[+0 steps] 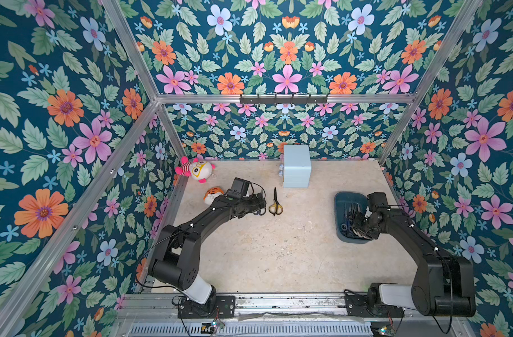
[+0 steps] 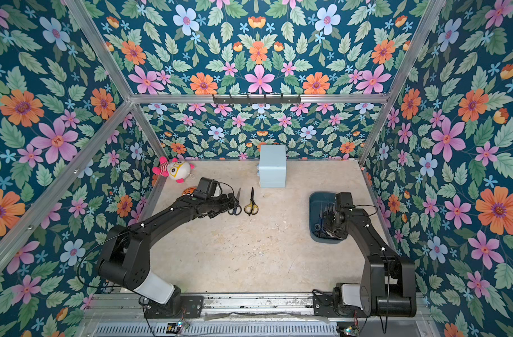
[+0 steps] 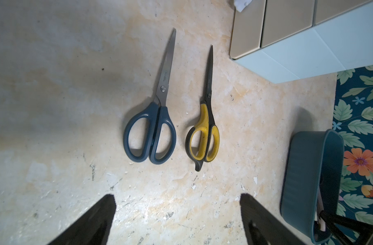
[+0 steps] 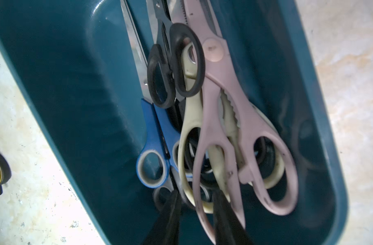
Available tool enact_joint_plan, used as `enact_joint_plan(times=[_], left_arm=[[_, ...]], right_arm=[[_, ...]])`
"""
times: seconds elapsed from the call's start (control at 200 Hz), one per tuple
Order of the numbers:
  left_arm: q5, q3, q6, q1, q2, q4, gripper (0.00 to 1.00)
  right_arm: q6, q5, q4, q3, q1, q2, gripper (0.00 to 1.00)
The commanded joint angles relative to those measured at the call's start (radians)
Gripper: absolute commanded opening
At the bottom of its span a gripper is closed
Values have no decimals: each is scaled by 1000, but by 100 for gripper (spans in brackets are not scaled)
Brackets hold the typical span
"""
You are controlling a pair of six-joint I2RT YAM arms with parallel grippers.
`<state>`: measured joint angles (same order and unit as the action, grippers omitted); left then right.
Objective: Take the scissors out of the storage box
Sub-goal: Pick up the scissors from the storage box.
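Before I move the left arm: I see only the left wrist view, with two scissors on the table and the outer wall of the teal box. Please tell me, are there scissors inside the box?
Observer: Yes. The right wrist view shows several pairs piled in the storage box, with the pink kitchen shears on top.
Operator: Thank you. And where is the right gripper?
Observer: The right gripper is down inside the box. Its fingers stand on either side of a handle loop of the cream shears. Whether they grip it, I cannot tell.
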<state>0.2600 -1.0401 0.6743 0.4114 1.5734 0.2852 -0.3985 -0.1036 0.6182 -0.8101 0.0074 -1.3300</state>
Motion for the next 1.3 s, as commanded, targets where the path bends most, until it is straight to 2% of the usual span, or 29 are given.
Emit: enact_joint_plan(times=[0.0,0.375,0.95,1.19,1.295], left_arm=[[-15,3,3,0,-10,5,96],[-33,42,13,1,-46,0,96],[-39,55,18,1,-56,-1,96],[-60,68,26,1,-60,-9,96],[-81,95,48,1,-72,-31,96]], right_arm=[[16,11,-30,4,0,-7,27],[20,9,-20,-2,1,-5,0],[-36,-50,30,-91,0,121,0],[-101,-152,-27,-89,5,141,0],[-169,-174,-95,-78,61,154,0]])
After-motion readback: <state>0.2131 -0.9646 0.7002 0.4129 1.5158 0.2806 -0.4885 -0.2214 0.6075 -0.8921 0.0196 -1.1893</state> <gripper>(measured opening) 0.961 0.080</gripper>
